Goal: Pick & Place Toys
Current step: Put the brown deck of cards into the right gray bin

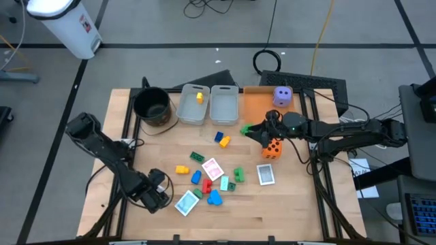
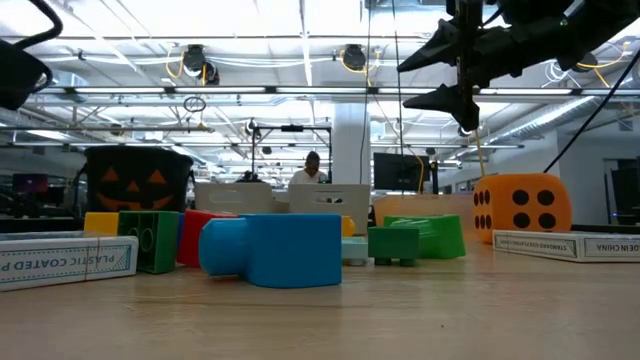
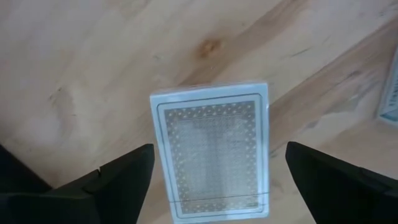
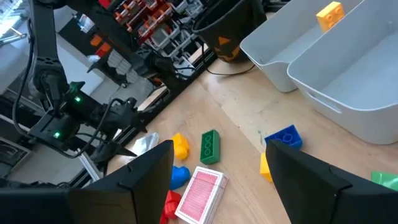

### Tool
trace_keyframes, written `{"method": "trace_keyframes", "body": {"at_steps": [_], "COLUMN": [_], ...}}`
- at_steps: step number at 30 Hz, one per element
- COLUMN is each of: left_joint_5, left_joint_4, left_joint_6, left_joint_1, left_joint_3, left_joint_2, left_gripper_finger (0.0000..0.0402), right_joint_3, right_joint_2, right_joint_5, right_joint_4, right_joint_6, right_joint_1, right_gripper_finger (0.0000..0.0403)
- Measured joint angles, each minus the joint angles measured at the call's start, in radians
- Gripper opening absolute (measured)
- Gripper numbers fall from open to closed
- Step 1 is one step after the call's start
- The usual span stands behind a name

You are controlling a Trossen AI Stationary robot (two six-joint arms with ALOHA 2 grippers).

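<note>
We see the left gripper (image 1: 165,198) low at the near-left of the table (image 1: 293,204), fingers spread wide on either side of a card deck (image 3: 212,149) lying flat on the wood — nothing gripped, fingers apart from its edges in the wrist view.

Right gripper (image 1: 251,131) hangs above the table just left of the orange die (image 1: 272,148), jaws partly open and empty — in the low view it sits well clear of the surface.

Purple die (image 1: 282,96) sits on the orange tray (image 1: 255,102) at the back. Two clear bins (image 1: 225,105) stand left of the tray; the left one holds a yellow block (image 1: 199,96). Black pot (image 1: 151,105) stands left of the bins.

Loose toys mid-table: a blue block (image 1: 219,137) touching a yellow one by the bins, a green block (image 1: 197,156), a red-backed card (image 1: 212,168), a blue piece (image 1: 215,198), green blocks (image 1: 238,175) near another card (image 1: 266,174).
</note>
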Motion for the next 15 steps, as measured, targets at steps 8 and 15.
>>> {"method": "trace_keyframes", "body": {"at_steps": [8,15], "left_joint_5": [-0.005,0.024], "left_joint_4": [0.024,0.070], "left_joint_6": [0.002,-0.047], "left_joint_1": [0.000,-0.013], "left_joint_3": [0.000,-0.050], "left_joint_2": [0.026,0.031], "left_gripper_finger": [0.0365,0.0352], "right_joint_3": [0.000,0.000], "right_joint_2": [0.000,0.000], "right_joint_5": [0.000,-0.001], "right_joint_4": [0.000,0.000], "right_joint_6": [0.000,0.000], "right_joint_1": [0.000,0.000], "right_gripper_finger": [0.0251,0.0251]}}
